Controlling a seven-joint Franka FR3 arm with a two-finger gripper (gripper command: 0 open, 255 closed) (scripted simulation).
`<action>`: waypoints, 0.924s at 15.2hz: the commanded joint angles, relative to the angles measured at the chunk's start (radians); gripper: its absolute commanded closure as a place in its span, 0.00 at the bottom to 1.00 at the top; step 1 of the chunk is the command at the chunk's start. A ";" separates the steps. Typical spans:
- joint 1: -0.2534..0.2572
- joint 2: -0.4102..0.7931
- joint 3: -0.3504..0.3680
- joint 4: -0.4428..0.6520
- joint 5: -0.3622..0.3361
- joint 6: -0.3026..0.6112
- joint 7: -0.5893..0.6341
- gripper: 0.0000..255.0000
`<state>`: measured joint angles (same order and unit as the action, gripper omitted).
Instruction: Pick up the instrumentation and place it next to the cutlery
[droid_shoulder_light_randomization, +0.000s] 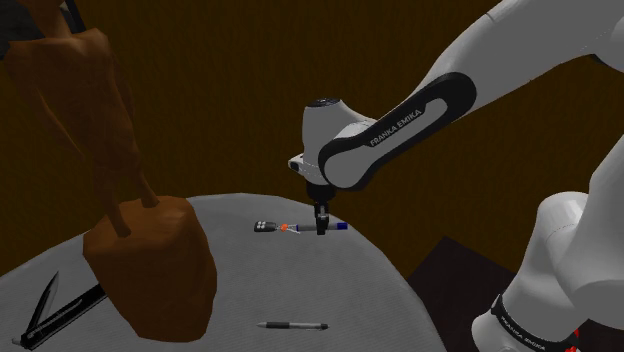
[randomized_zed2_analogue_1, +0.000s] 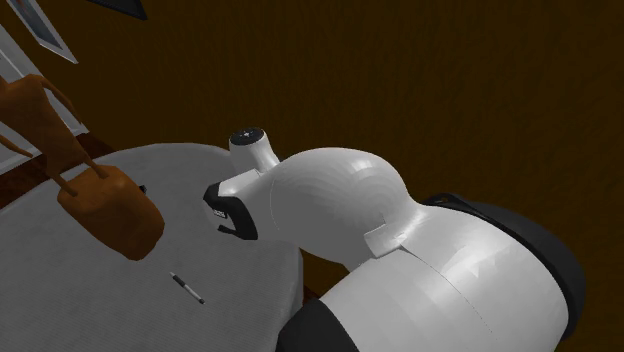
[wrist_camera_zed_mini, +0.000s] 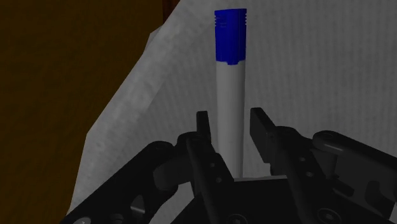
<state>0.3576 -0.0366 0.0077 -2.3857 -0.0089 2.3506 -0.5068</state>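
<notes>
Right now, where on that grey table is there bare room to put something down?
The widest bare stretch of the table lies between the blue-capped instrument and the pen. Another runs from the pen toward the edge at the shoulder view's right. It is crowded where the brown bag sits by the knife, and around the gripper.

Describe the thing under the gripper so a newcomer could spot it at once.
On the grey table, beyond the brown bag, the gripper hangs over a slim white stick that lies between its open jaws. Its blue cap sets it apart from the grey pen lying apart from it.
</notes>
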 joint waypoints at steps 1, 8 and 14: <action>0.000 0.000 0.000 0.000 0.000 0.000 0.000 1.00; 0.000 0.000 0.000 0.000 0.000 0.000 0.000 1.00; 0.000 -0.051 0.000 0.032 0.001 -0.084 -0.001 1.00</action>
<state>0.3576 -0.0834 0.0076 -2.3611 -0.0080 2.2796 -0.5080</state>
